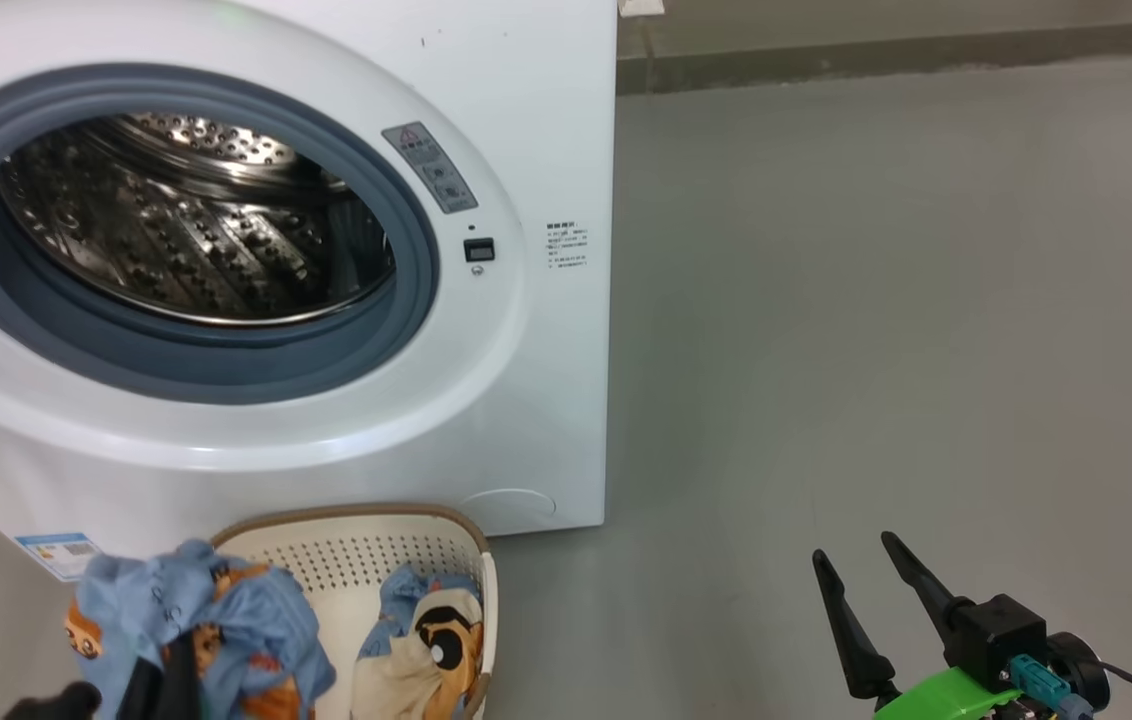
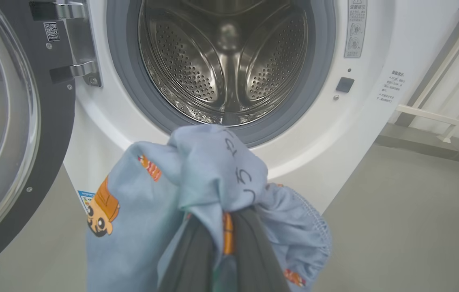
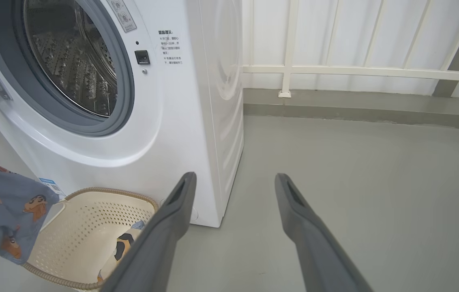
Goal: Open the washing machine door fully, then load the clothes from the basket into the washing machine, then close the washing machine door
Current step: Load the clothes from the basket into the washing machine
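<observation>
Before one washer (image 1: 546,100), left gripper (image 2: 228,219) is clamping one blue garment (image 2: 213,162); one cream piece (image 1: 421,650) is lying in the basket (image 1: 356,560); right gripper (image 3: 234,178) is gaping wide, empty.

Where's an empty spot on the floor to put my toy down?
The grey floor right of the washing machine, back to the wall and down to the right gripper, is bare. It's crowded in front of the washer: the basket, the blue clothes in the left gripper, and the open door.
</observation>
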Robot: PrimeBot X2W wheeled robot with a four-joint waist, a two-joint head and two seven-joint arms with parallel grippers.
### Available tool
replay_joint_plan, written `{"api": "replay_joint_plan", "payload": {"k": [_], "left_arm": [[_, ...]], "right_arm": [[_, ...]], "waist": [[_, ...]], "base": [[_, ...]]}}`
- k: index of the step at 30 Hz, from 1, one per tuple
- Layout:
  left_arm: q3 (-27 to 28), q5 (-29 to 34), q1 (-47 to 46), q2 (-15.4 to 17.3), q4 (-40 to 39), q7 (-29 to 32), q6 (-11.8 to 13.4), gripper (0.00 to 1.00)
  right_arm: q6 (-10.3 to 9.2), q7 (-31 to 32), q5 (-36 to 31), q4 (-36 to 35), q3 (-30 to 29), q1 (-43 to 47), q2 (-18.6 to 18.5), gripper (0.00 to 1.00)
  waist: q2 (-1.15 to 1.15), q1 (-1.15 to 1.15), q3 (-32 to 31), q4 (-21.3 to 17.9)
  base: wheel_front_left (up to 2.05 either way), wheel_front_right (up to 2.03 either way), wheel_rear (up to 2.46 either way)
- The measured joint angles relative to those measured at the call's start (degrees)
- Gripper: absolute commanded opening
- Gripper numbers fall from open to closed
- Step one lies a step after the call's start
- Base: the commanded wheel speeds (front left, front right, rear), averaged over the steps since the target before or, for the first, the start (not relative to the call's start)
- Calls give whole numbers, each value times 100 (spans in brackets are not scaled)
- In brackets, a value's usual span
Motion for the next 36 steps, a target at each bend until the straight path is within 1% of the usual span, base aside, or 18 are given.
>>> {"api": "replay_joint_plan", "payload": {"k": [3,5,9,14,20,23,27,31,36], "left_arm": [[-29,-118,-154,31,-132,0,0,0],[-121,-263,-437,132,-250,0,0,0],[-101,-501,-925,311,-305,0,0,0],[-44,-722,-1763,587,-331,-8,0,0],[52,-904,-2876,1020,-265,-41,0,0],[14,-960,-3429,1255,-116,-42,0,0],[-18,-1201,-4159,1579,170,-42,0,0],[-215,-1316,-4832,1951,483,-43,0,0],[-624,-1579,-5717,2443,1017,-43,0,0]], "right_arm": [[0,0,0,-34,-18,-4,0,100],[0,0,-1,-75,-37,-25,0,100],[0,0,-16,-145,-108,-157,0,100],[0,0,-51,-233,-125,-417,-1,100],[0,0,-51,-346,-137,-667,-1,100],[0,0,-49,-420,-143,-782,-2,100],[0,0,1,-521,-136,-943,-2,100],[0,-1,111,-612,-123,-1113,-2,100],[0,-1,298,-692,-64,-1288,-3,100]], "waist": [[0,0,126,-17],[0,0,295,-40],[0,0,577,-78],[0,0,1012,-147],[0,0,1600,-277],[0,0,1911,-362],[0,0,2332,-492],[0,0,2750,-647],[0,0,3260,-857]], "base": [[0,0,0],[0,0,0],[0,0,0],[0,0,0],[0,0,0],[0,0,0],[0,0,0],[0,0,0],[0,0,0]]}}
